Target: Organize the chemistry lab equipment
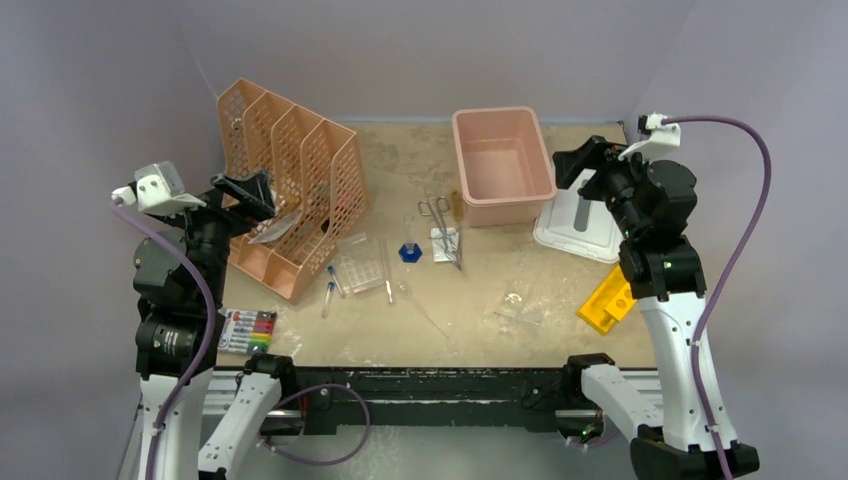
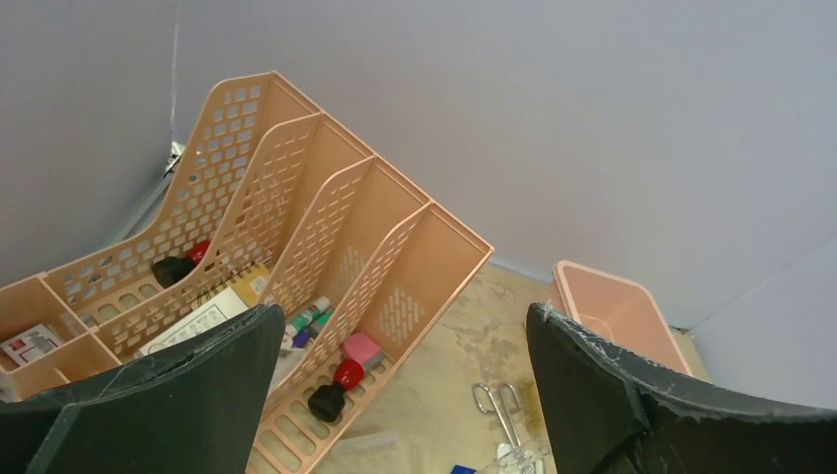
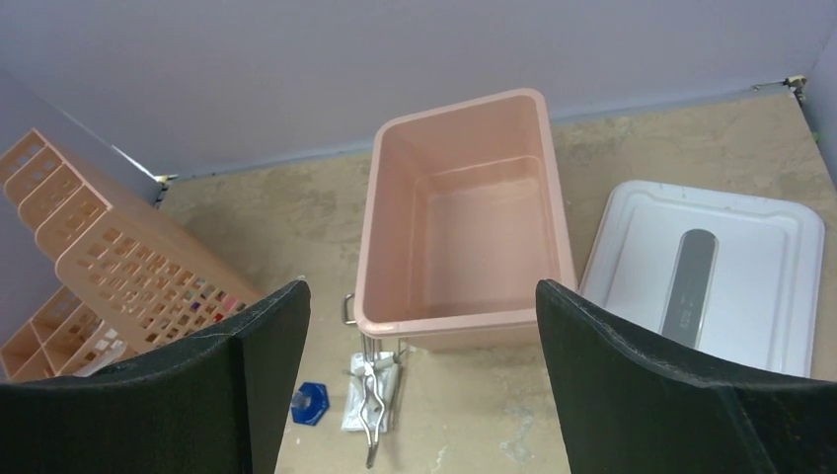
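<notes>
The lab equipment lies spread over the middle of the table. Metal forceps (image 1: 440,222) rest on a small packet just in front of the pink bin (image 1: 503,165). Left of them stand a clear flask with a blue base (image 1: 409,252), a clear tube rack (image 1: 360,266) and blue-capped tubes (image 1: 330,291). Thin glass rods (image 1: 425,312) and a clear dish (image 1: 513,300) lie nearer the front. My left gripper (image 2: 405,326) hangs open above the orange organiser's front. My right gripper (image 3: 419,291) is open and empty, raised over the white lid, looking at the forceps (image 3: 380,395) and flask (image 3: 310,405).
The orange perforated file organiser (image 1: 290,190) holding stationery stands at the back left. A pack of coloured markers (image 1: 247,330) lies at the front left. A white lid (image 1: 580,225) sits right of the bin, and a yellow block (image 1: 607,300) lies near the right arm.
</notes>
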Robot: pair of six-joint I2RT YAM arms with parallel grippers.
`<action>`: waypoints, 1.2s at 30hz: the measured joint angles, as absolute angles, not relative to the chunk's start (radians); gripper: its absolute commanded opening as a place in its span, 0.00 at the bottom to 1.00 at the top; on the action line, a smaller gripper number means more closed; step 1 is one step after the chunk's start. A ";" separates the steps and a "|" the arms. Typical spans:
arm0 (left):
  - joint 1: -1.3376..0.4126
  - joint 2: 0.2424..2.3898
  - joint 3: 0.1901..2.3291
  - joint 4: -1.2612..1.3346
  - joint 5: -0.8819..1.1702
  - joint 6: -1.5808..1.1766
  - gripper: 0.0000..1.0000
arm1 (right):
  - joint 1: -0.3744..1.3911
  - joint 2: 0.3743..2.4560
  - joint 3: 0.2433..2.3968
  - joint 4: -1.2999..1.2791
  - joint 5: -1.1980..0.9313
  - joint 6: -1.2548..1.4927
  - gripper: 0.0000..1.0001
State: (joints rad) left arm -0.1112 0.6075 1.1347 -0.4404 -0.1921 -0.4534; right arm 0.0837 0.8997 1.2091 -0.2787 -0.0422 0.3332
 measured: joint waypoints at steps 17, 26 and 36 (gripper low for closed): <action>-0.111 0.636 1.086 -0.504 -0.194 -0.686 0.98 | 0.104 0.947 1.152 -0.309 -0.198 0.366 0.81; -0.111 0.726 0.953 -0.513 -0.009 -0.729 0.96 | 0.429 1.090 1.126 -0.310 -0.110 0.376 0.78; -0.111 0.720 0.791 -0.497 0.101 -0.749 0.96 | 0.786 1.291 1.050 -0.236 0.093 0.339 0.73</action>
State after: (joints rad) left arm -0.1112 0.7197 0.7914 -0.4973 0.1009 -0.7490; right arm 0.7860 1.2915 1.0496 -0.2363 0.0925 0.3393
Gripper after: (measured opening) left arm 0.960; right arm 0.744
